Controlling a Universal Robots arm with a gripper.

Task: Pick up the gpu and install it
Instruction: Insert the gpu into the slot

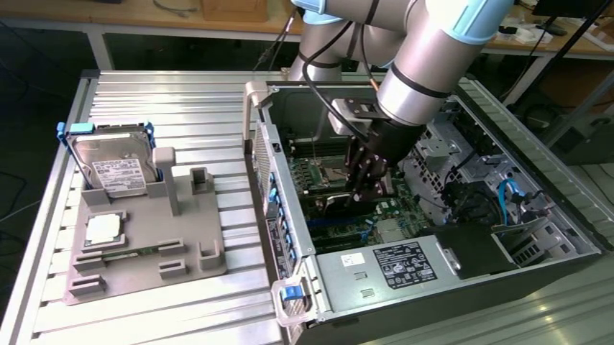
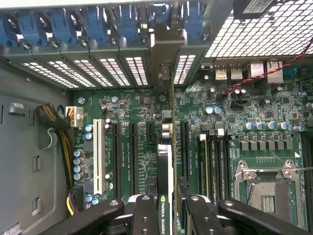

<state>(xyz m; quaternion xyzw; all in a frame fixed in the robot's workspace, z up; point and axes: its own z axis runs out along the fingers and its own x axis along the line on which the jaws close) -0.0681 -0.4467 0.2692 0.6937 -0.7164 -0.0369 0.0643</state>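
The gpu (image 2: pixel 165 161) is a thin black card seen edge-on in the wrist view, with a green-and-white label on its top edge. My gripper (image 2: pixel 172 208) is shut on it, one black finger (image 2: pixel 145 213) on each side. The card stands upright over the motherboard's expansion slots (image 2: pixel 132 156), and its grey bracket (image 2: pixel 164 63) reaches the slotted rear wall of the case. Whether its lower edge sits in a slot is hidden. In the exterior view my gripper (image 1: pixel 369 180) reaches down inside the open computer case (image 1: pixel 287 215).
A grey fixture (image 1: pixel 144 244) on the exterior view's left holds a silver hard drive (image 1: pixel 111 165) with blue handles and a small square chip (image 1: pixel 103 228). Inside the case are a white slot (image 2: pixel 98 152), a CPU socket (image 2: pixel 266 188), a yellow-black cable bundle (image 2: pixel 61 132) and blue latches (image 2: pixel 98 22).
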